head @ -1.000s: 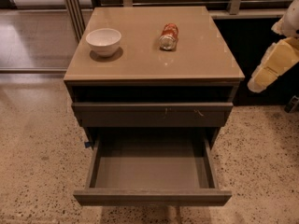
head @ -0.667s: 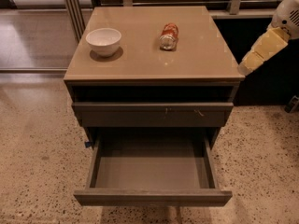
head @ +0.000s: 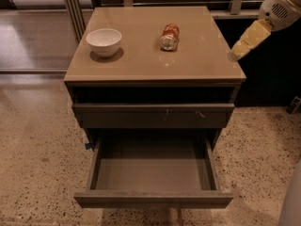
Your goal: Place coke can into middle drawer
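Since the drawer stands pulled fully out at the front, its grey floor bare with nothing in it, the opening step is judged done and the pick-up of the can is the step in hand. Above it, the upper drawer front with small pale scuffs is closed. On the cabinet top the can lies on its side right of centre, one silver end turned toward the camera, not yet touched. A white bowl sits upright well to its left; nothing shows inside it.

The gripper hangs off the far right edge of the top, level with the can but well apart from it, and carries nothing. Whether it is released or clenched cannot be told.

Judgement: the next move calls for a reach leftward across the top and a grasp across the can's body. A can lying down may roll, so the approach should come squarely over it.
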Robot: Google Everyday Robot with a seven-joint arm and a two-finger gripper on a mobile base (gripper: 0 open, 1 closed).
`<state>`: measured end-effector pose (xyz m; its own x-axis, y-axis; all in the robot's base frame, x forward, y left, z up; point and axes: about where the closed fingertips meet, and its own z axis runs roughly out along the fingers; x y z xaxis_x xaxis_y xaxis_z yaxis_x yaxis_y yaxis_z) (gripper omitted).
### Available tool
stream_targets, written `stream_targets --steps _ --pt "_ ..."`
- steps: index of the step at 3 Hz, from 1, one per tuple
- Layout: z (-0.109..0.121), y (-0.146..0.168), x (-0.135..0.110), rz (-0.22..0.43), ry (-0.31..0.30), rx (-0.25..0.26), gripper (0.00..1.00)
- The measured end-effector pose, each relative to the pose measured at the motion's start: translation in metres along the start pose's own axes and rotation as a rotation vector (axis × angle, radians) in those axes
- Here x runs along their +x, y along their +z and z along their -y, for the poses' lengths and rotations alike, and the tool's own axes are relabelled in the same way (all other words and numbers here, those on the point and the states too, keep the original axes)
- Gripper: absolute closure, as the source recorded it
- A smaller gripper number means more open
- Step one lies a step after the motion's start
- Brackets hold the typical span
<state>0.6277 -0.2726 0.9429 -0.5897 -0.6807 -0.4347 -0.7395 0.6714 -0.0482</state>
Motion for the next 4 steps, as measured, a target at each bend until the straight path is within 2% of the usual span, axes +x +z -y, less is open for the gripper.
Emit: stream_targets --steps 1,2,3,4 --pt "0.001 0.011 0.005 0.033 0.041 -0.031 0.00" --pt "0.004 0.039 -0.022 0.120 0.048 -0.090 0.00" --pt "0.006 0.054 -0.066 0.210 0.022 -0.118 0.00" --pt "0.010 0.071 -0.143 0.305 0.009 -0.124 0.00"
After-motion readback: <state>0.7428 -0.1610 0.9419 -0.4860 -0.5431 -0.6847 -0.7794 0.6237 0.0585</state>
